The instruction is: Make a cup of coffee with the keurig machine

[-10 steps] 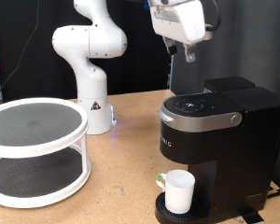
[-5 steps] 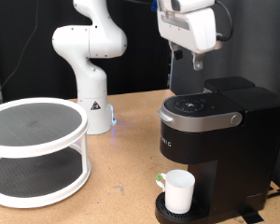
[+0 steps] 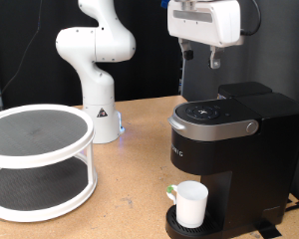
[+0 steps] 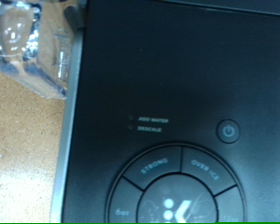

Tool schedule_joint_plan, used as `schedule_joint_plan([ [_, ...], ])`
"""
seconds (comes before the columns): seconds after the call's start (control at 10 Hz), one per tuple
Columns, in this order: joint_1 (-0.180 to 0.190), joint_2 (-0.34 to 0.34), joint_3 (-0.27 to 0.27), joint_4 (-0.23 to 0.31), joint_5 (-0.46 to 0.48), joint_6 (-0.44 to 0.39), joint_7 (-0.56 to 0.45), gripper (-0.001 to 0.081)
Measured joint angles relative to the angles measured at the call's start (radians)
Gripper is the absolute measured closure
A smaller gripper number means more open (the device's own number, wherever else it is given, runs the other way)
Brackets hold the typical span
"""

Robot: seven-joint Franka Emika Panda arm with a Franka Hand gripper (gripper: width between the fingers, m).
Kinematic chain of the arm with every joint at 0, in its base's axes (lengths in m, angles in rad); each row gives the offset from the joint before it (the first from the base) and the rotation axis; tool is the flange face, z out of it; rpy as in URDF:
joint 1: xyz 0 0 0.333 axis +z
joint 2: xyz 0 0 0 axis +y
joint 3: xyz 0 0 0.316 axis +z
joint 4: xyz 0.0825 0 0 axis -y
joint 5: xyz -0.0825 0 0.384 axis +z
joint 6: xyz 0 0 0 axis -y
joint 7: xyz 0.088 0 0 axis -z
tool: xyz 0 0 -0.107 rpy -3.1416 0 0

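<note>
The keurig machine stands black at the exterior view's right with its silver-edged lid down. The white cup sits on the round drip tray under the spout, handle toward the exterior view's left. My gripper hangs in the air above the machine's lid, clear of it and with nothing between its fingers. In the wrist view I look straight down on the keurig machine's top with its power button and the ring of brew buttons; the fingers do not show there.
A white two-tier round rack stands at the exterior view's left. The arm's white base is behind it. A crumpled clear plastic piece lies on the wooden table beside the machine. A grey pole rises behind the table.
The gripper has drifted toward the exterior view's right. Cup and machine have not moved.
</note>
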Motion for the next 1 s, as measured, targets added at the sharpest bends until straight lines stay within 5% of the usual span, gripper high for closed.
schedule_joint_plan([
  [1.0, -0.001, 0.12, 0.001, 0.121, -0.048, -0.007, 0.039, 0.0003],
])
